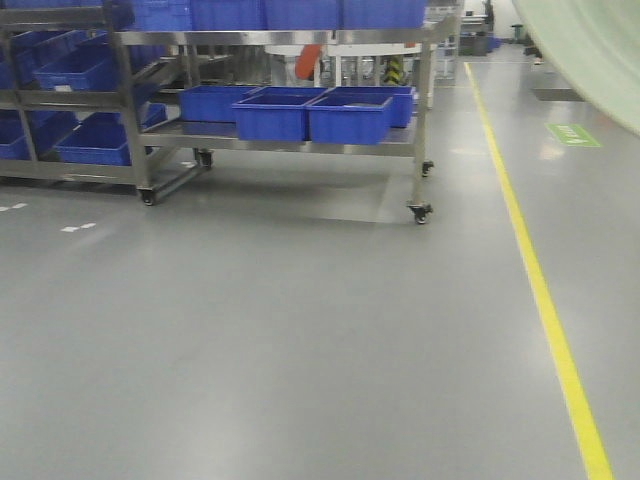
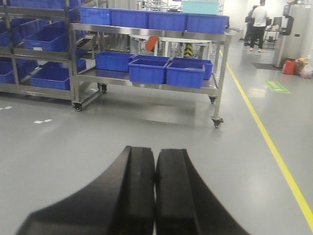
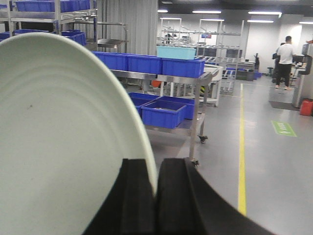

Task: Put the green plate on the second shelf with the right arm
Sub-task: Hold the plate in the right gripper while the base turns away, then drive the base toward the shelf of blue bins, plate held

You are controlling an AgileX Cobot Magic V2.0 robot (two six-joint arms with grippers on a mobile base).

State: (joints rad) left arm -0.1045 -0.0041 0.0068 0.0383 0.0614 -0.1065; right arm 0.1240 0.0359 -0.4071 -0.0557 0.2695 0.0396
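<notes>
The green plate (image 3: 63,137) is round, shallow, pale mint and matte, with faint rings and one small dark speck. The right gripper (image 3: 155,196) pinches its rim at the plate's 5 o'clock and holds it in the air. In the front view it shows at 1 o'clock (image 1: 590,50). The steel cart (image 3: 186,78) with blue bins (image 3: 164,113) stands well apart. The left gripper (image 2: 155,191) has its fingers pressed together, holding nothing.

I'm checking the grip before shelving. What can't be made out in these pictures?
Right wrist view: the right claw covers with its own fingers where it pinches the green plate at the rim.
Right wrist view: the green plate hides most of the rack at left and runs off the left and bottom edges.
Front view: the green plate is only a blurred sliver, cut off by the top right corner.
</notes>
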